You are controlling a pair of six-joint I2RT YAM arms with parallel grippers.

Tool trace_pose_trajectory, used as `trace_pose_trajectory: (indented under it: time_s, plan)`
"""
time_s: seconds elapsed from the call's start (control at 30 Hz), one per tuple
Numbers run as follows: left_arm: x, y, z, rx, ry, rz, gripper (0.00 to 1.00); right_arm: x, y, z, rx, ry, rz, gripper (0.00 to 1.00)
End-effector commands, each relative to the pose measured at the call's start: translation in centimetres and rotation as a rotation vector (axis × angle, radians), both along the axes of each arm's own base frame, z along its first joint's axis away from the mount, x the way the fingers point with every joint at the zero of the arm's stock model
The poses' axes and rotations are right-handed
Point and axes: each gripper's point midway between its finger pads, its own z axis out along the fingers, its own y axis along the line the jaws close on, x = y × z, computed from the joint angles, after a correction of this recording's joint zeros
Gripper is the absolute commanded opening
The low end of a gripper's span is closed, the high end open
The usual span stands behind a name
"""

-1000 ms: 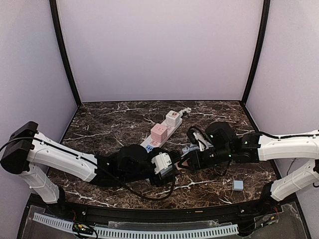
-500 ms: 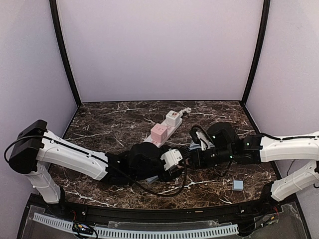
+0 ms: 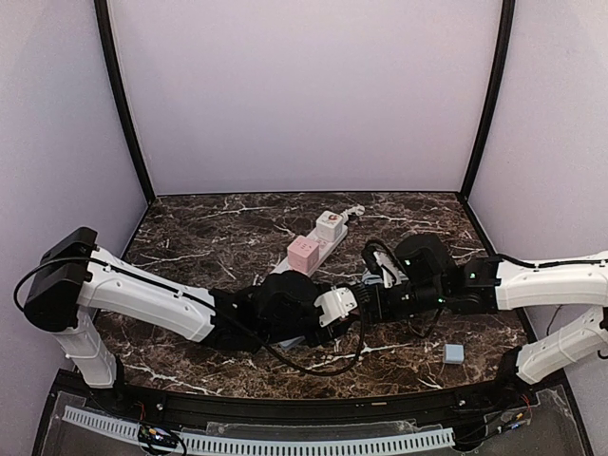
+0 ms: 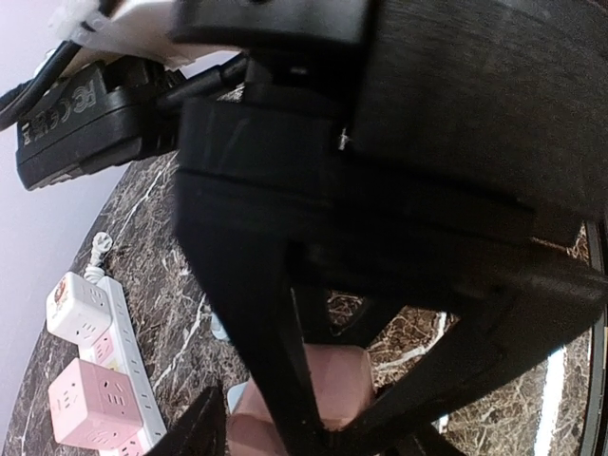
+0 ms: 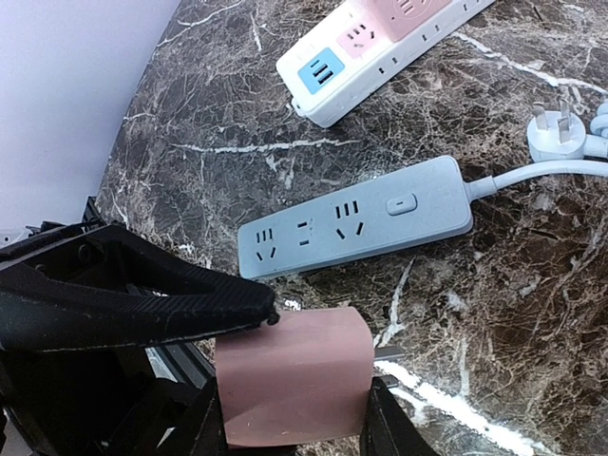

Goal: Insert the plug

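1. Plug status: pink plug (image 5: pixel 290 375) is clamped between the fingers of the right hand (image 5: pixel 290 413), held over the table (image 5: pixel 494 313), not in any socket.
2. Right hand is closed tight on two sides of the pink plug.
3. Left hand (image 3: pixel 348 306) meets the right hand mid-table, nose to nose. One black finger (image 5: pixel 142 294) reaches the plug's upper left corner; contact unclear. Cannot tell if the left hand is open or gripping.
4. Blue-grey power strip (image 5: pixel 356 228) lies flat on the table just beyond the pink plug, sockets up, not touching it.
5. White power strip (image 5: pixel 399 57) lies further back, carrying a pink cube (image 3: pixel 303 253) and a white cube (image 3: pixel 330 226).
6. White loose plug (image 5: pixel 556 133) lies on its cord, beside the blue-grey strip's cord end.
7. Small blue-grey block (image 3: pixel 454 353) sits near the right arm, well apart.
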Motion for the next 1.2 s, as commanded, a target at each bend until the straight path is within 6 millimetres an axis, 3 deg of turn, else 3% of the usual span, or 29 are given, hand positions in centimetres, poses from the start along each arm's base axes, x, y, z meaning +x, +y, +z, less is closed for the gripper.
trace_pose_trajectory:
  time_s: [0.0, 0.13, 0.23, 0.33, 0.4, 0.5, 0.6, 0.7, 1.17]
  plan:
    - [-0.2, -0.5, -0.2, 0.031, -0.007, -0.018, 0.52, -0.2, 0.4, 0.6, 0.013, -0.018, 0.003, 0.03]
    - [-0.2, -0.7, -0.6, 0.045, -0.006, -0.023, 0.41, -0.4, 0.6, 0.7, 0.016, -0.018, 0.010, 0.03]
    - [-0.4, -0.9, -0.9, 0.058, -0.002, -0.037, 0.26, -0.5, 0.6, 1.0, 0.022, -0.025, 0.012, 0.05]
    - [-0.5, -1.0, -1.0, 0.066, 0.001, -0.047, 0.17, -0.6, 0.5, 1.3, 0.028, -0.036, 0.020, 0.14]
    - [-0.6, -0.9, -1.0, 0.068, 0.002, -0.053, 0.09, -0.6, 0.4, 1.5, 0.032, -0.045, 0.022, 0.25]
    - [-0.8, -0.7, -1.1, 0.077, 0.004, -0.058, 0.06, -0.5, 0.1, 2.0, 0.036, -0.070, 0.017, 0.48]
    - [-0.9, -0.3, -1.0, 0.085, 0.005, -0.065, 0.05, -0.1, -0.5, 2.8, 0.031, -0.106, -0.003, 0.77]
    - [-1.4, 0.3, -0.9, 0.098, 0.004, -0.085, 0.05, 0.4, -1.3, 3.7, 0.012, -0.154, -0.032, 0.90]
    - [-1.2, 4.1, -0.3, 0.243, -0.124, -0.192, 0.01, 2.1, -6.7, 8.8, -0.019, -0.426, -0.162, 0.98]
